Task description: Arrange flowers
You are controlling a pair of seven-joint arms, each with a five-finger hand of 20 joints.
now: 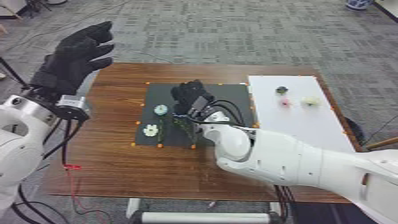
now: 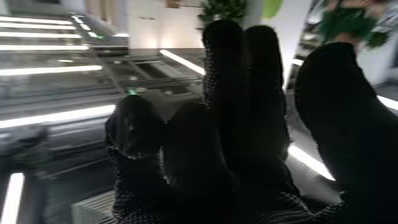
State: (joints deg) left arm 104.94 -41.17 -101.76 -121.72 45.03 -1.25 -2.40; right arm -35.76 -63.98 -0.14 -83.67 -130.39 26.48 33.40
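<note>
Smooth, faintly glossy wooden table (image 1: 107, 170); matt dark mat (image 1: 234, 92); smooth white sheet (image 1: 306, 125); matt black cloth gloves (image 1: 67, 65)

We see our right hand (image 2: 258, 197) (image 1: 191, 96) close up in its black glove, its fingers (image 2: 266, 85) raised and relaxed, some reaching farther than others. The thumb (image 2: 338, 95) stands apart from them, and we make out small dots on the fabric. Beyond the hand we find bright strips of light (image 2: 58, 118), a pale wall (image 2: 158, 30), a leafy green plant (image 2: 224, 10) and a light-coloured slatted piece (image 2: 94, 209).We see our right hand (image 1: 191, 96) close up in its black glove, its fingers (image 2: 266, 85) raised and relaxed, some reaching farther than others. The thumb (image 2: 338, 95) stands apart from them, and we make out small dots on the fabric. Beyond the hand we find bright strips of light (image 2: 58, 118), a pale wall (image 2: 158, 30), a leafy green plant (image 2: 224, 10) and a light-coloured slatted piece (image 2: 94, 209).
</note>
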